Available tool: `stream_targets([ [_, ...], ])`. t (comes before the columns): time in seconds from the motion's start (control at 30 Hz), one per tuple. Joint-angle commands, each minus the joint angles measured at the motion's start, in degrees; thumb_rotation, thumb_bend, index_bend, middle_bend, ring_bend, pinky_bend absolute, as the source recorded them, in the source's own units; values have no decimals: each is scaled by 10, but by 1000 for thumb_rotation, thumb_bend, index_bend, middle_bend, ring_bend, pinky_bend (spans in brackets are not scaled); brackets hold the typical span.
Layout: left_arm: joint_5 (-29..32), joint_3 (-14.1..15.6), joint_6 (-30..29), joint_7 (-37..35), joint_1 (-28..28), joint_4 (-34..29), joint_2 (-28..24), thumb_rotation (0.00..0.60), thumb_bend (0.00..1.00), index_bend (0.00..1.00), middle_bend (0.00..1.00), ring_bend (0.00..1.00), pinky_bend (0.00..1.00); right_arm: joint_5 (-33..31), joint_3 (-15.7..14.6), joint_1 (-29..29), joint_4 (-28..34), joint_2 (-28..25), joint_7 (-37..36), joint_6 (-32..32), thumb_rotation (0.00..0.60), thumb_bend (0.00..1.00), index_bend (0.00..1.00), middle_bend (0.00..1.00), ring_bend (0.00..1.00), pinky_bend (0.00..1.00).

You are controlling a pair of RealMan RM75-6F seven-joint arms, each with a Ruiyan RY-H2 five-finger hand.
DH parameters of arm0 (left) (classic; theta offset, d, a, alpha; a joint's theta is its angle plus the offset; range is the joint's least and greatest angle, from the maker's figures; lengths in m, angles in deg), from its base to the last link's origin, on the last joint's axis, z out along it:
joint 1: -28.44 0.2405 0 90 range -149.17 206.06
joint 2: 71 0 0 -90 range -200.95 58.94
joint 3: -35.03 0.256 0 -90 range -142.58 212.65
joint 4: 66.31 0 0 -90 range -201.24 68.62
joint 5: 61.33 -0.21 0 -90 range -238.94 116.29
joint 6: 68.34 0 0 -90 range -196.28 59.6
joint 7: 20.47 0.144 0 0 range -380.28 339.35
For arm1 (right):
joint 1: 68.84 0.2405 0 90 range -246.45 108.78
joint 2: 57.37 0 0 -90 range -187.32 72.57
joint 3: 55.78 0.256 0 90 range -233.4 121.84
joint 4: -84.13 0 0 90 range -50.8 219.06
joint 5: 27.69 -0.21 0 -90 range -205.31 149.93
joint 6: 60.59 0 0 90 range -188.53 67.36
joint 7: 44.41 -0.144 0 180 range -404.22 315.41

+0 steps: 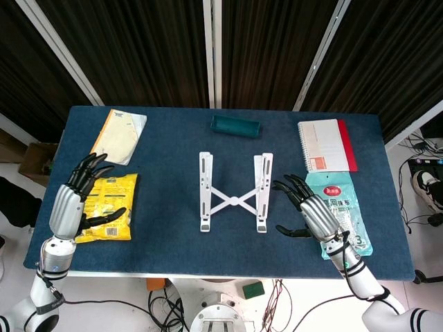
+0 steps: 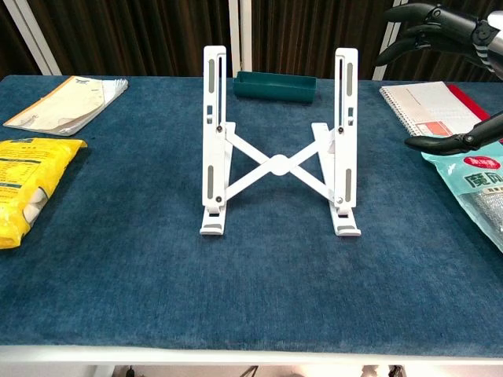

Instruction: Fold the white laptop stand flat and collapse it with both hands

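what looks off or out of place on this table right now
Nothing stands out. The white laptop stand stands open and upright mid-table, looking intact. The left hand and right hand are open and hold nothing; the packets and notebooks lie flat, nothing spilled.

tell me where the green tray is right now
In the head view the green tray sits at the table's far edge, centre, just behind the white laptop stand, with the spiral notebook off to its right.

You have a table (image 1: pixel 173 235) covered in dark blue cloth. On it stand the white laptop stand (image 1: pixel 233 192), a green tray (image 1: pixel 235 126), a spiral notebook (image 1: pixel 325 145), a yellow packet (image 1: pixel 111 207), a pale notebook (image 1: pixel 119 136) and a teal pouch (image 1: pixel 342 207).
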Motion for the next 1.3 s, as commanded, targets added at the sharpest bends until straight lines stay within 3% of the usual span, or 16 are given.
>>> stream_targets([
  [0.03, 1, -2, -1, -1, -2, 2, 3, 600, 61, 186, 97, 66, 148, -6, 0, 1, -1, 4, 2, 2, 600, 153, 72, 234, 21, 23],
  [0.33, 16, 11, 26, 7, -3, 1, -10, 600, 62, 189, 97, 66, 148, -25, 5, -7, -9, -17, -24, -13, 600, 153, 72, 234, 21, 23],
  [0.53, 71, 42, 93, 37, 10, -34, -48, 600, 62, 216, 106, 67, 151, -90, 2, -13, -8, -72, -68, 39, 600, 153, 72, 234, 21, 35],
  [0.87, 113, 61, 100, 22, 45, -19, -55, 600, 62, 216, 106, 66, 151, -131, -26, -5, -54, -110, -310, 166, 600, 151, 72, 249, 46, 50],
  [1.1, 112, 62, 98, 10, 54, -6, -51, 600, 62, 216, 106, 67, 152, -102, -36, 37, -98, -80, -440, 238, 600, 151, 64, 220, 46, 53],
  [1.3, 109, 60, 97, 11, 57, -2, -51, 600, 62, 216, 106, 67, 152, -96, -29, 66, -114, -42, -451, 265, 600, 155, 48, 199, 47, 53],
])
